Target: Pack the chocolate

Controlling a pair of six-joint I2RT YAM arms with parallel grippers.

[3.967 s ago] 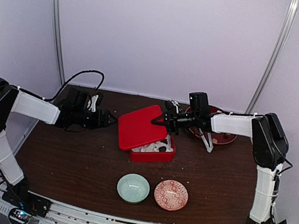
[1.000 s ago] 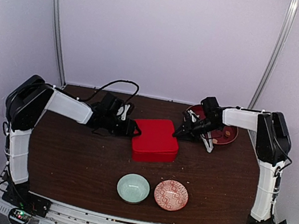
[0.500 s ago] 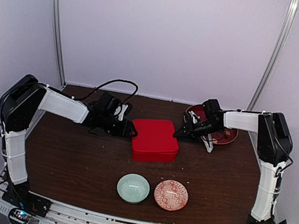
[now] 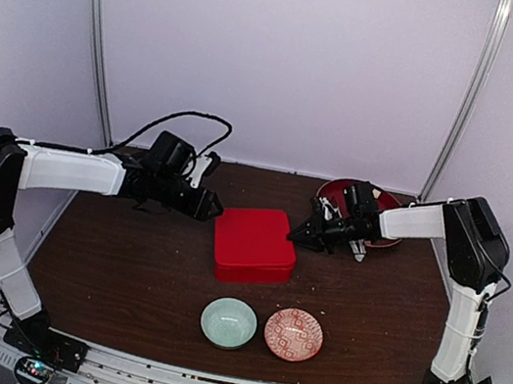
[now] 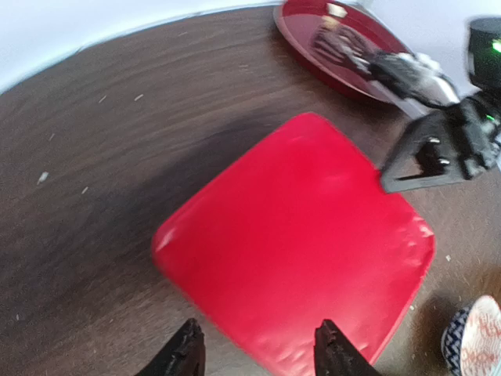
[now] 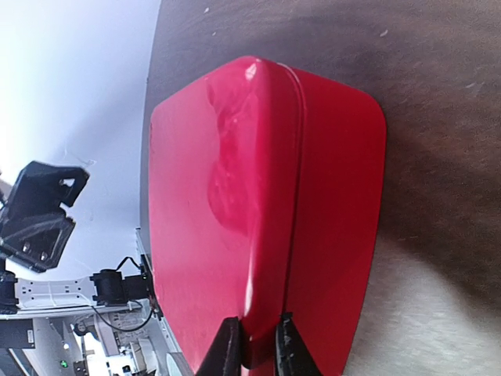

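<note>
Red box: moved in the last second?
Yes. The red box has slid left: its left edge now lies just left of the green bowl's left rim; a second ago it lay right of that rim.

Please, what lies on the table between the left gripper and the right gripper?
The closed red box lies between the left gripper and the right gripper. The top view shows this best.
</note>
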